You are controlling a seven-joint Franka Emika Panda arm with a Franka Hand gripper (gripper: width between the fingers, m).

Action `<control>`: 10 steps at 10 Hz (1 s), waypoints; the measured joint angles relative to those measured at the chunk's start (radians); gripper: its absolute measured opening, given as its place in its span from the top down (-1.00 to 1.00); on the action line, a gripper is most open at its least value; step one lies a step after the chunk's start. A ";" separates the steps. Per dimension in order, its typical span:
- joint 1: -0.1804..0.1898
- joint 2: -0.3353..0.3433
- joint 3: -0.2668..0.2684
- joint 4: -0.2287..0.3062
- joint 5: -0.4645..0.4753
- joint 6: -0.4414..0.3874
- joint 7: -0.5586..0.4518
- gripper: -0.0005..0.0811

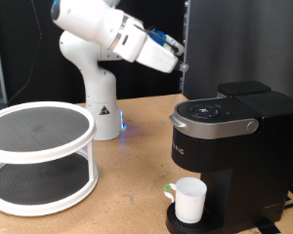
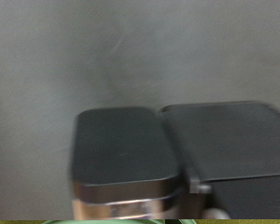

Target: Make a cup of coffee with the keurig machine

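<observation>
The keurig machine (image 1: 234,136) stands at the exterior view's right, black, with its silver-rimmed lid (image 1: 215,117) down. The white cup (image 1: 190,200) stands upright on the round drip tray (image 1: 181,222) under the spout, with a hint of green by its handle side. My gripper (image 1: 182,64) hangs in the air above and a little behind the lid, not touching the machine; its pale fingertip shows against the dark background. The wrist view shows no fingers, only the machine's black top (image 2: 121,154) and the block beside it (image 2: 233,149), blurred.
A white two-tier round shelf (image 1: 39,156) stands at the exterior view's left on the wooden table (image 1: 127,195). The arm's white base (image 1: 103,107) stands behind the middle. A dark panel (image 1: 244,39) rises behind the machine.
</observation>
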 joint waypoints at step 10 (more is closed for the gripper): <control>-0.007 -0.011 0.122 0.073 -0.490 0.027 0.075 -0.99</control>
